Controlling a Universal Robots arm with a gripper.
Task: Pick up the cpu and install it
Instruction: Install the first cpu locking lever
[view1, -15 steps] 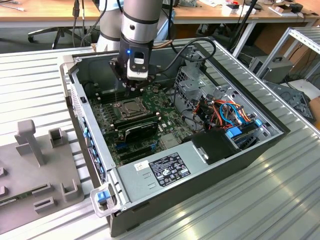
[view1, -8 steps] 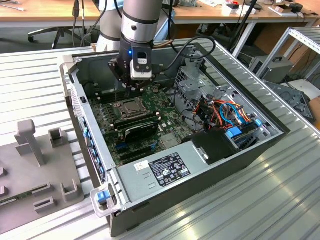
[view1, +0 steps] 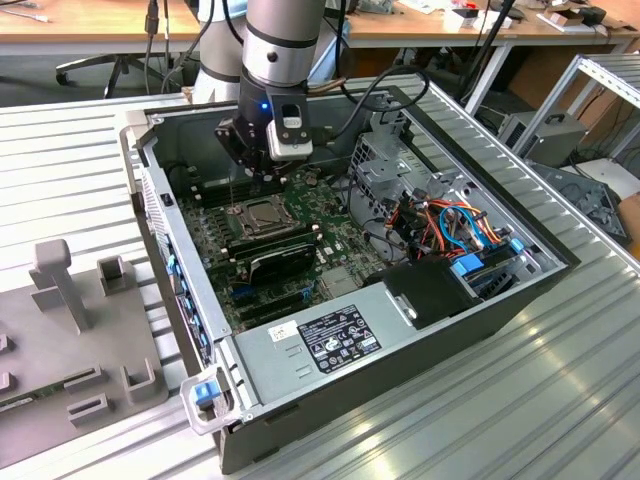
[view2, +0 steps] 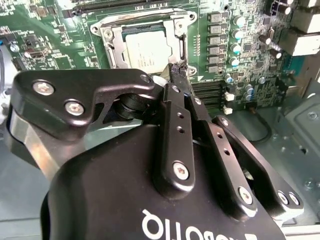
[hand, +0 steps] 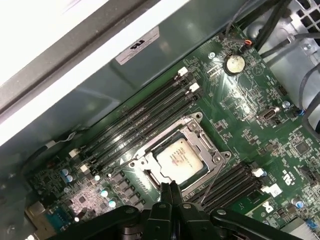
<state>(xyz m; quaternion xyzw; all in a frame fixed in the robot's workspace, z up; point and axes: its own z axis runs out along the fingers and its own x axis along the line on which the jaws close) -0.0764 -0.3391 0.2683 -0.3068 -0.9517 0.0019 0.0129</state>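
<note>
Exterior view: hovering over the open computer case (view1: 505, 300), gripper (view1: 243, 178) sitting above the socket (view1: 258, 213) in the upper middle of the frame, on the green board (view1: 340, 250)

Second wrist view: lying flat inside the socket's metal frame near the top centre, cpu (view2: 148, 50), fingertips (view2: 178, 70) closed together, empty, just at the frame's edge

First wrist view: showing the cpu (hand: 181, 158) seated at lower centre; seemingly finishing placement, frame looking open and unlatched, needing a careful, light touch
</note>
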